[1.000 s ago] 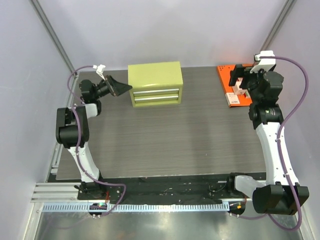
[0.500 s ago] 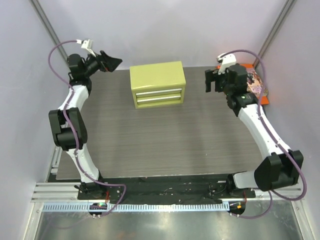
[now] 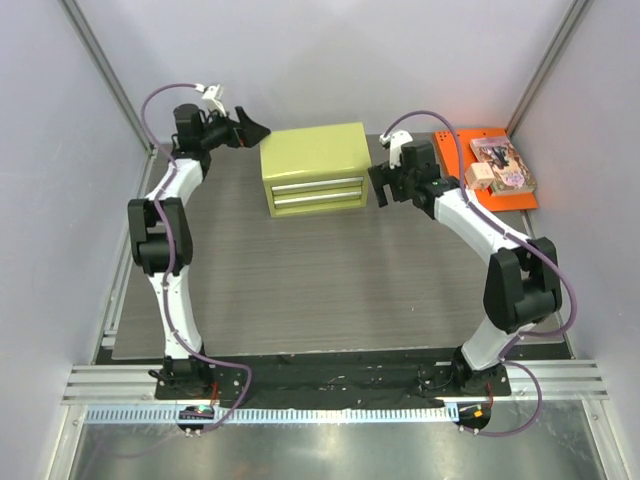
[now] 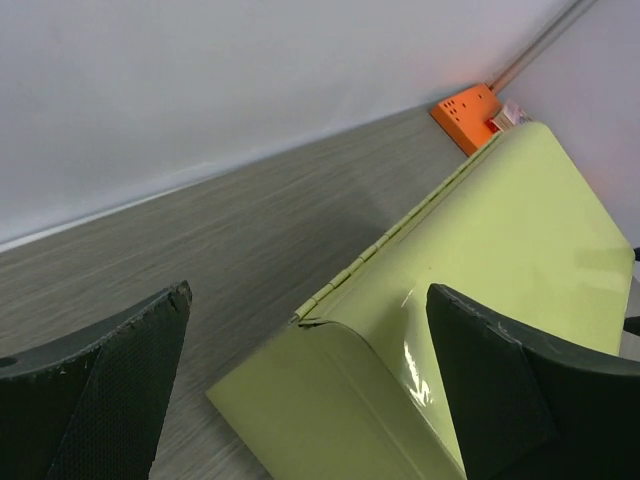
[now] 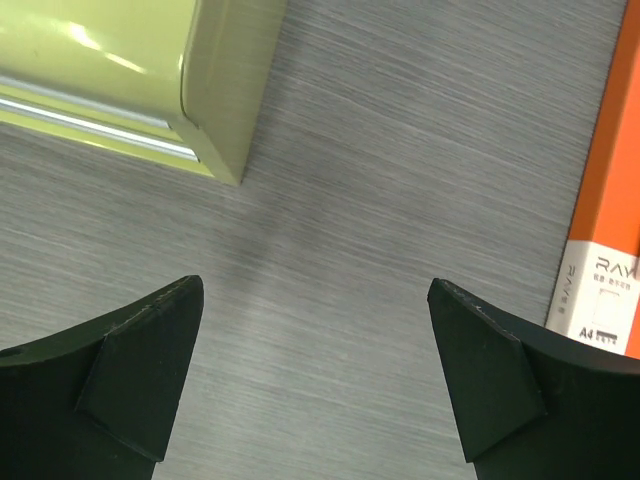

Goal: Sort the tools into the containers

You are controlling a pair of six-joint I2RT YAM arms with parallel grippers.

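- Reaching out from the near edge of the table (image 3: 330,300), both arms stretched toward its far half. A second earlier they had been extended along the sides.
- The right gripper (image 3: 381,186) hung just beside the right end of the tool chest (image 3: 313,150), its jaws spread wide with nothing between them. A second before, it had been over the orange board (image 3: 490,133).
- The chest sat at the far middle of the table with both drawers shut and the lid down, in the same spot as before.
- The left gripper (image 3: 252,129) was raised at the chest's far left corner, also wide and empty. It had come in from nearer and further left.
- The board lay in the far right corner, now uncovered, with packaged items (image 3: 503,163) resting on it. I could not tell what tools they held.
- The right wrist view alone showed a white printed label (image 5: 600,290) on the board's edge.
- The left wrist view alone showed the hinge (image 4: 400,235) along the lid's back.
- The overhead and right wrist views showed both drawer fronts.
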